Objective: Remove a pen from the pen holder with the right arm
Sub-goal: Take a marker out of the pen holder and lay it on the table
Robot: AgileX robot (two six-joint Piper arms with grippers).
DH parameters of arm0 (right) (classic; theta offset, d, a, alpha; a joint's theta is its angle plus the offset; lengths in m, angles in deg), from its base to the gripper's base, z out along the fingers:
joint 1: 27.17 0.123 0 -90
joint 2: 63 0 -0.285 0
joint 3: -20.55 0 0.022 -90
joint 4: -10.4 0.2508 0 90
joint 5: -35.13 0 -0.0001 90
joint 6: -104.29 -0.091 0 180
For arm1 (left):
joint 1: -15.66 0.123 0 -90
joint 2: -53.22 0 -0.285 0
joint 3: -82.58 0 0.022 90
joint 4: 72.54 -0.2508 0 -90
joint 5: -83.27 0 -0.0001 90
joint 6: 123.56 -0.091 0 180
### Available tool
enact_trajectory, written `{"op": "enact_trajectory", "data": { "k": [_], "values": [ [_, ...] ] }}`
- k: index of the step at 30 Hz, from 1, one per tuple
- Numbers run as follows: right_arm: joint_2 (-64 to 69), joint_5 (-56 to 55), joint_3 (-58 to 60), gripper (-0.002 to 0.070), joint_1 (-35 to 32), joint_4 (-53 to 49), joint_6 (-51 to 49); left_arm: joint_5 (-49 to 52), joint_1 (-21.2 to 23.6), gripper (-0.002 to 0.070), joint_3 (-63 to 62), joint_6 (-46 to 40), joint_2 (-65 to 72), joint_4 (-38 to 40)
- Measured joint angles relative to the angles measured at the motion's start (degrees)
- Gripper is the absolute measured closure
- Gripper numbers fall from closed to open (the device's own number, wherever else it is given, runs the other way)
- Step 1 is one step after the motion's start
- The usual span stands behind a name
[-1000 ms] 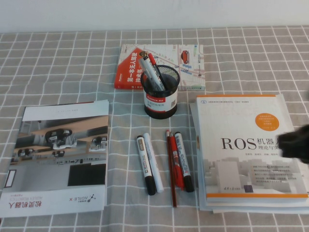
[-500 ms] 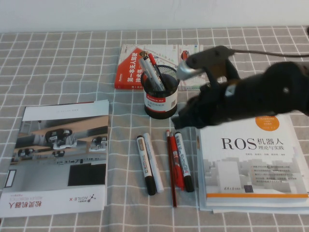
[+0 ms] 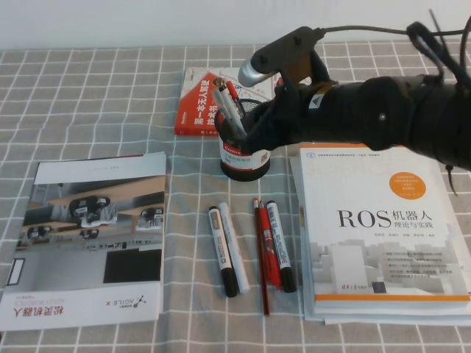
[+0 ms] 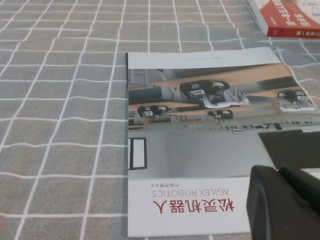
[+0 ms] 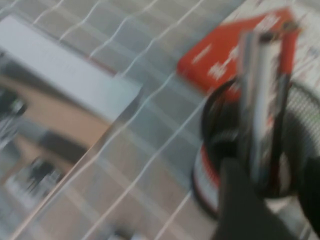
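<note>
Upper centre: right end effector (image 3: 256,123) released, straddling pens (image 3: 229,109) in pen holder (image 3: 245,163).
Next: clench on one pen, lift straight.
Left end effector (image 4: 285,205): near booklet (image 4: 200,150), grip cannot tell.

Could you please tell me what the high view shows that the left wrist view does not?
Only the high view: the right gripper at the pen holder, the loose pens on the table and the ROS book. Only the left wrist view: the left gripper, by the near edge of the brochure. Both: the brochure, the red book and the checked cloth.
</note>
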Motion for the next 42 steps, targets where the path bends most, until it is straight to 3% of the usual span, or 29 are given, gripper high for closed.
{"op": "enact_trajectory", "data": {
  "k": [4,10,27,42],
  "values": [
    [2.15,-7.7,0.0,0.0372,0.0,-0.88,1.85,0.0,0.0,0.0678,0.0,0.0,0.0,0.0],
    [5.13,-15.04,-0.93,0.0355,-0.36,-0.4,4.15,0.0,0.0,0.0678,0.0,0.0,0.0,0.0],
    [15.38,-12.58,-15.18,0.0354,-2.36,0.56,4.56,0.0,0.0,0.0678,0.0,0.0,0.0,0.0],
    [17.72,-11.97,-16.38,0.0354,-2.26,0.23,4.56,0.0,0.0,0.0678,0.0,0.0,0.0,0.0]
  ]
}}
